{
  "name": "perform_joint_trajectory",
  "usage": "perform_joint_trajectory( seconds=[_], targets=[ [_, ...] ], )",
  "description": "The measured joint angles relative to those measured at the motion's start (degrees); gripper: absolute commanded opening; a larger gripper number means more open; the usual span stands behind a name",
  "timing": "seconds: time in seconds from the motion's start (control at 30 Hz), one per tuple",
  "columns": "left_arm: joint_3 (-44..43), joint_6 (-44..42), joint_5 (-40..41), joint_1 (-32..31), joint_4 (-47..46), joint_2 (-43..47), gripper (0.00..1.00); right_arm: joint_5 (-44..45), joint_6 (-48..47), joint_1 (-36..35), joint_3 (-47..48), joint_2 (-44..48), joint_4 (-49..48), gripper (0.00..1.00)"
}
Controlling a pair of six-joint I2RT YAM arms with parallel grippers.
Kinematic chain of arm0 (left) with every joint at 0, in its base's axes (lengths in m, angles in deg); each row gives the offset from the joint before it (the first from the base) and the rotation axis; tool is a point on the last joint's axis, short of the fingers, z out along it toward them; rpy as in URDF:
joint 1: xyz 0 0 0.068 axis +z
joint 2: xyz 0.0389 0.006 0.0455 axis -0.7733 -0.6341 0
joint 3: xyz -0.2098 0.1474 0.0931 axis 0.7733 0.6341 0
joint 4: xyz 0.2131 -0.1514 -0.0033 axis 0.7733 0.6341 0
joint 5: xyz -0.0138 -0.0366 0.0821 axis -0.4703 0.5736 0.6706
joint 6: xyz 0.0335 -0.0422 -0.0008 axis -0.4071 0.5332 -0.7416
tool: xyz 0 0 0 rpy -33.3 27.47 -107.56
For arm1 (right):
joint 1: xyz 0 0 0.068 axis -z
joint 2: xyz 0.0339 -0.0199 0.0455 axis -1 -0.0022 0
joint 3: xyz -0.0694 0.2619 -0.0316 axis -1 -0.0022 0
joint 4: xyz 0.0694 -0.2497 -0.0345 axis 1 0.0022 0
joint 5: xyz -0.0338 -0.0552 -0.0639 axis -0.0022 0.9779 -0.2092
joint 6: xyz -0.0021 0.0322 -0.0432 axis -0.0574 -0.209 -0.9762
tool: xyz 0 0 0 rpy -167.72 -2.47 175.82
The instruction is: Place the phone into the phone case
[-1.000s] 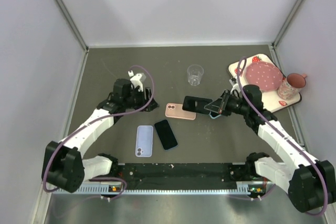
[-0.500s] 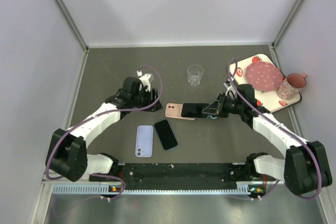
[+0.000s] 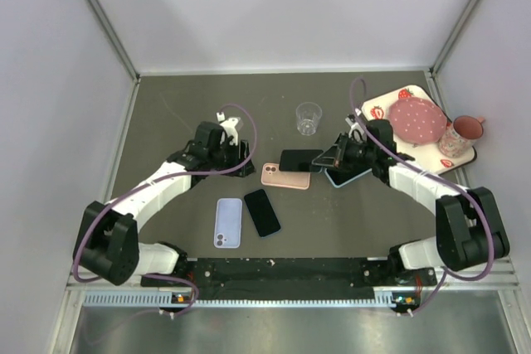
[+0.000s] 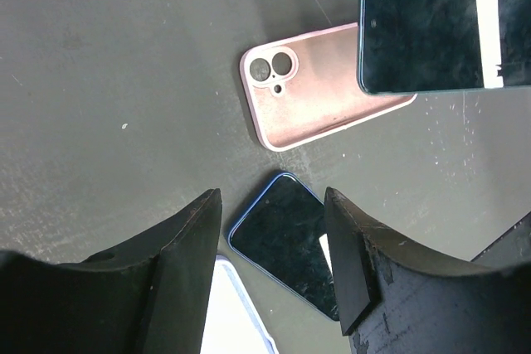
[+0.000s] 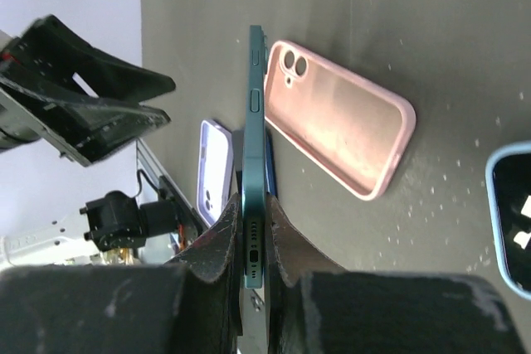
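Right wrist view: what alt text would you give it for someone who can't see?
The right gripper pinches the bottom end of a dark teal phone, seen edge-on, over a dark table. Beside the phone, a pink phone case lies flat on the table.

dark teal phone (image 3: pixel 300 159), screen up, held over one end of the empty pink case (image 3: pixel 278 178) lying flat.
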Motion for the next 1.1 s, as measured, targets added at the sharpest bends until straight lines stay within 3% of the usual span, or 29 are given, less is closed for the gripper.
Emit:
perform_joint_trajectory(
  seconds=[0.57,1.1],
  targets=[
    [0.0,-1.0,0.8,0.0,0.6,-0.8,0.59,-1.2,0.4,-6.9,7.0,-14.6,-4.1,0.0],
    [0.0,-1.0,0.4,0.0,0.8,-1.6,0.59,-0.9,1.7,-7.3,6.9,-17.0,-7.5,0.0]
  ],
)
